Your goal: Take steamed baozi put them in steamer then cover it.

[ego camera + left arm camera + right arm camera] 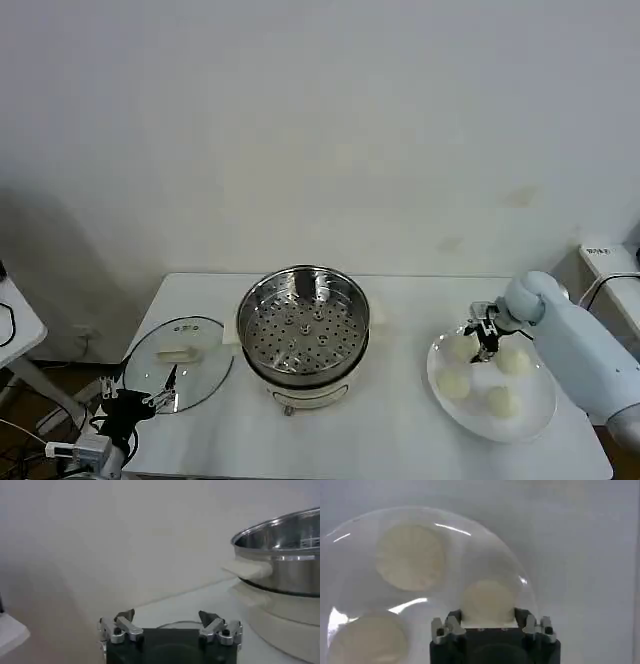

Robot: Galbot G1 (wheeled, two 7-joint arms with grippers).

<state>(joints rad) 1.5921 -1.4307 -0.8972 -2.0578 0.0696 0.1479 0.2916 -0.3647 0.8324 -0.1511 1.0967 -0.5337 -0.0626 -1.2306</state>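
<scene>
So the steamer [304, 335] sits mid-table with its perforated tray bare, no buns in it. The cover [180, 362] lies flat on the table just left of it, handle up. All four steamed baozi [484, 375] are on the white plate [530, 425] over on the right.

The right gripper [483, 338] is down over the far-left part of the plate, right at one baozi [488, 600]. In the right wrist view its fingers [447, 628] are spread wide with that bun sitting between them, though I can't really tell if they're touching it.

The left gripper [150, 398] hangs at the near-left table edge by the cover, fingers [122, 624] wide apart and holding nothing.
</scene>
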